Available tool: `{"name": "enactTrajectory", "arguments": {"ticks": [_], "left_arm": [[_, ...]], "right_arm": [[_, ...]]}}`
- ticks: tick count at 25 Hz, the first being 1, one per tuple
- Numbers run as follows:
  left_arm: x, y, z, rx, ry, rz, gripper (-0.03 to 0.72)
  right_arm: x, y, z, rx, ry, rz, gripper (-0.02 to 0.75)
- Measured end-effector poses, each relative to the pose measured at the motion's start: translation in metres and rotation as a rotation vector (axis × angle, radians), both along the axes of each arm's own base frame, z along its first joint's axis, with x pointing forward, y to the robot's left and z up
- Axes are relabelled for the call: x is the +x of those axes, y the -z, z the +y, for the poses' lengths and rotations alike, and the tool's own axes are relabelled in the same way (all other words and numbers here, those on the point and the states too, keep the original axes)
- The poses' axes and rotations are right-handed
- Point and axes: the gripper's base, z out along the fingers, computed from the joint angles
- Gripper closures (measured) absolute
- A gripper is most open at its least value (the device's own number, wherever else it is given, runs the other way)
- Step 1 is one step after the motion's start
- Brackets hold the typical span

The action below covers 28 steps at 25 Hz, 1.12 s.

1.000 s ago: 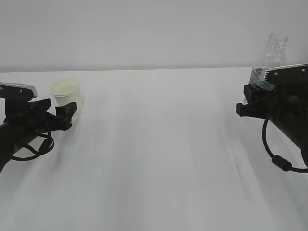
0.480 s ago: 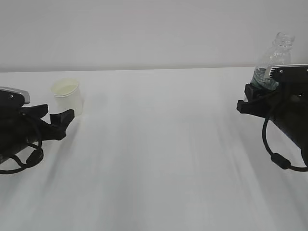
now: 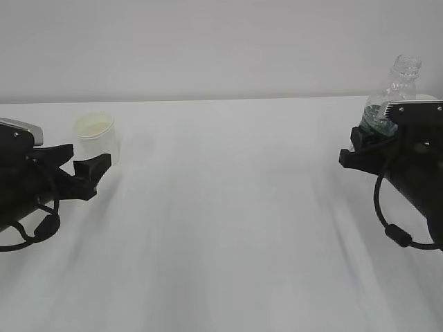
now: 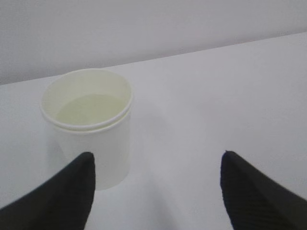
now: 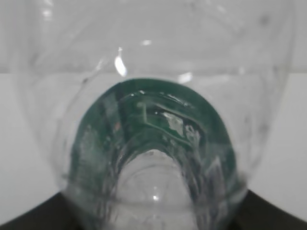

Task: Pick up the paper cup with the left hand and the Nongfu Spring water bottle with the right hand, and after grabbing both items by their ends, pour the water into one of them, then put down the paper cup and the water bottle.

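From my station I take the paper cup as the reference. It stands upright on the white table, far left and toward the back edge, its rolled rim up and its cream inside showing. In the left wrist view the cup seems to have a pale liquid surface inside, though I cannot be sure.

My left hand sits just in front of the cup and a little to its left, low over the table. Its jaws are spread wide with nothing between them; the cup stands beyond the tips, nearer the left finger than the right one, and I see no contact with either.

Far to the right of the cup, at the other side of the table, the right hand has the Nongfu Spring water bottle between its fingers, jaws about half closed around the lower body. The bottle is capless, neck up and leaning slightly to the right. From the right wrist camera the bottle fills the view, clear ribbed plastic with the dark green label band curving across it. I cannot tell how much water it holds.
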Motion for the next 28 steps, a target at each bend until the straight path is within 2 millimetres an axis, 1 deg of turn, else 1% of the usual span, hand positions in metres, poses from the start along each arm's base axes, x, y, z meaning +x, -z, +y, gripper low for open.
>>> {"name": "enactTrajectory", "arguments": {"ticks": [2,9,21,28], "left_arm": [[0.000,0.000,-0.001,0.002,0.009,0.000,0.101],[-0.001,0.000,-0.003,0.008,0.034,-0.001,0.102],[-0.002,0.000,-0.005,0.013,0.061,-0.002,0.102],[-0.002,-0.003,-0.005,0.012,0.061,-0.012,0.102]], "right_arm": [[0.002,0.007,0.000,-0.003,0.001,0.003,0.381],[0.004,0.018,0.000,-0.008,0.003,-0.014,0.381],[0.012,0.017,0.002,-0.006,0.000,0.000,0.381],[0.016,0.042,0.005,-0.021,-0.023,0.034,0.381]]}}
